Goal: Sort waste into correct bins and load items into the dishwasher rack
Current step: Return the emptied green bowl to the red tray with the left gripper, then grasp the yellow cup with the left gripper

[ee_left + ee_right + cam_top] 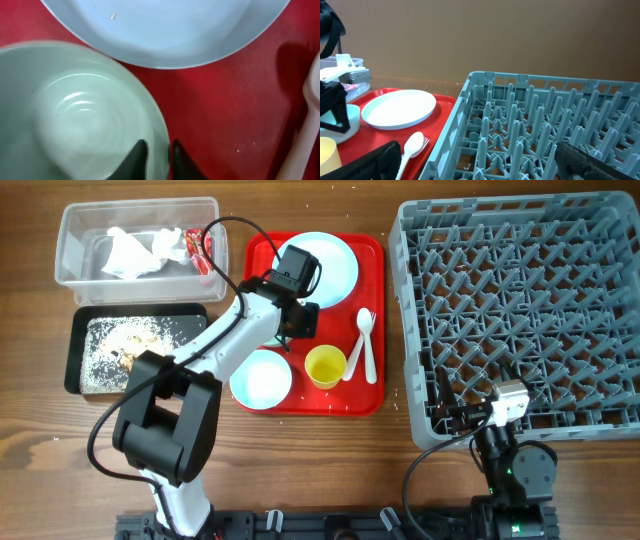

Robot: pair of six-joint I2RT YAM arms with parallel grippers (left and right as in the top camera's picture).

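My left gripper [159,154] is opening on the rim of the pale green bowl [75,110], one finger inside and one outside, on the red tray [375,255]. In the overhead view the left gripper [297,318] hides that bowl. The pale blue plate [328,265] lies just beyond it. The pale blue bowl [261,378], yellow cup [325,366], and white spoon and fork [362,345] sit on the tray's front half. My right gripper [480,165] is open and empty over the front left corner of the grey dishwasher rack [520,310].
The clear tub [80,225] at the back left holds white tissue [135,252] and a red wrapper [197,248]. The black tray [78,330] in front of it holds rice and food scraps. A few grains lie scattered on the wooden table.
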